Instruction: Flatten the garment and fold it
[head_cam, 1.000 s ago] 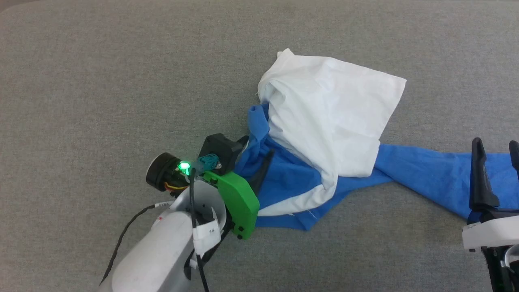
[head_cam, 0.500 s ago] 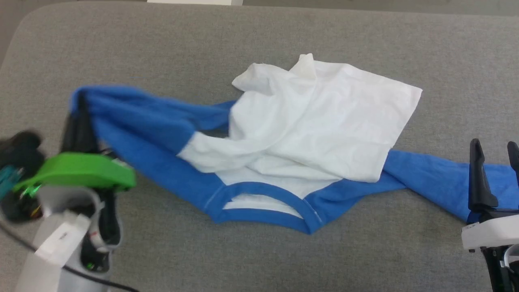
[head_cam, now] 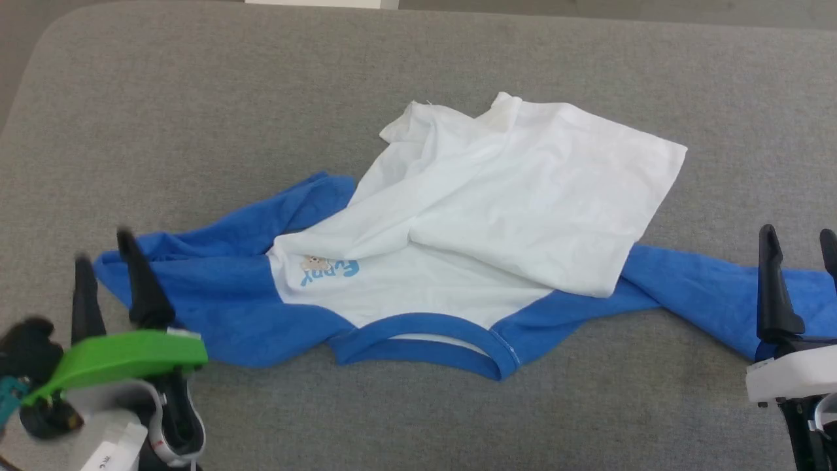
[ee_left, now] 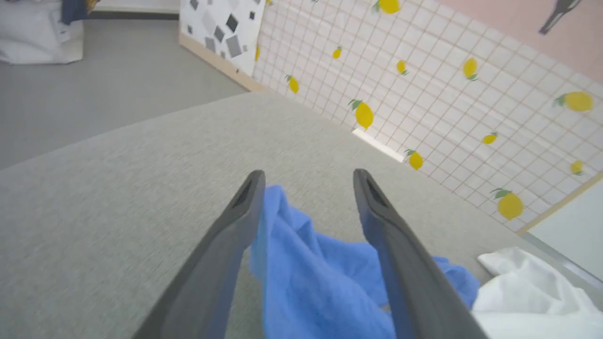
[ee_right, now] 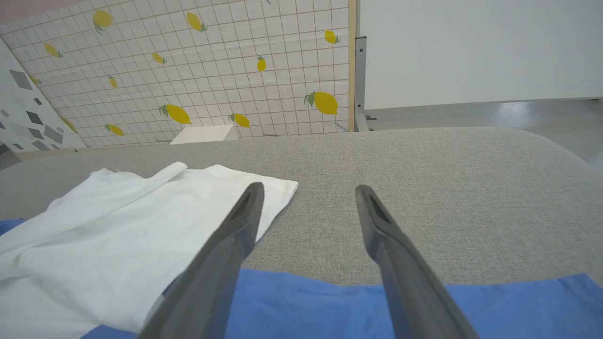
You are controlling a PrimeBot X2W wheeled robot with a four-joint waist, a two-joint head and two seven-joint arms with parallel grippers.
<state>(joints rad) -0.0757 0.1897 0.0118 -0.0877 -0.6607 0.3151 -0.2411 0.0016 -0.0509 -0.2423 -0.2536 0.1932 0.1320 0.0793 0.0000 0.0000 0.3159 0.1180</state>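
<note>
The garment [head_cam: 497, 216] is lying crumpled midway across the grey padded surface [head_cam: 196, 98], white body doubled over, blue sleeves trailing outward; the left gripper [head_cam: 101, 252] and right gripper [head_cam: 798, 232] are hovering wide open, gripping nothing. Peeling the doubled body back is looking the soundest move. A lemon-patterned wall [ee_left: 424, 70] is standing behind

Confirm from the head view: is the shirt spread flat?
No, the shirt has its white body folded back over itself in a rumpled flap.

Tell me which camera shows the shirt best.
Head view: the shirt lies nearly whole, sleeves out both sides. Left wrist view catches one blue sleeve and some white; right wrist view, the white body and other sleeve.
</note>
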